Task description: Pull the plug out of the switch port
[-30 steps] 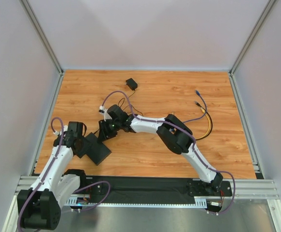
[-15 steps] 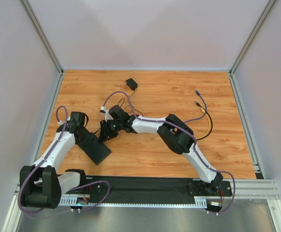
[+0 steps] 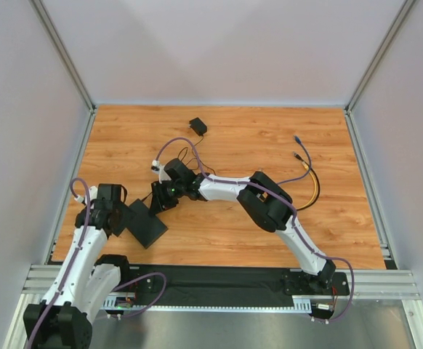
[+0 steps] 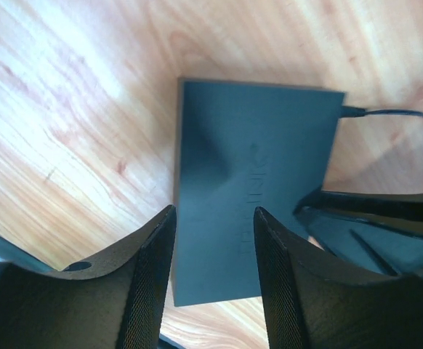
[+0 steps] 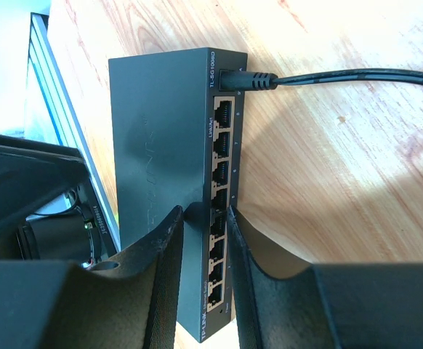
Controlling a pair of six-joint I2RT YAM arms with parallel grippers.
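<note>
Right wrist view: right gripper [image 5: 203, 214], narrowly parted, hangs over switch [image 5: 160, 138] ports; left gripper [image 4: 215, 218] spread.

**Even light overhead, glare and blur at the wrists**

The overhead view is bright, evenly lit and sharp. The pale walls [image 3: 219, 51] look flat, and the arms cast only faint, soft shadows on the table [image 3: 233, 138]. In the left wrist view, glare washes out the wood at upper left, and the right gripper is a dark blur close to the lens. The right wrist view shows the switch [image 5: 160, 145] crisply enough to read its printed labels. There the left gripper is out of focus, the top left corner is blown white, and a soft shadow lies at lower right.
</note>
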